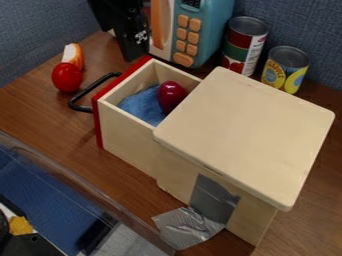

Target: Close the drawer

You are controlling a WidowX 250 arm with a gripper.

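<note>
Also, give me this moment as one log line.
drawer: open | inside: blue cloth, red round object | arm: beside toy microwave | closing: pending

Left wall: blue-grey, with a woven look, in the upper left of the frame.
Right wall: also blue-grey and woven-looking, in the upper right.
Desk: of brown wood, the grain is visible; its back edge goes along the walls.
Light: rather soft, the shadows have gentle edges.

drawer open | red fruit inside (blue cloth for company) | black handle
</note>
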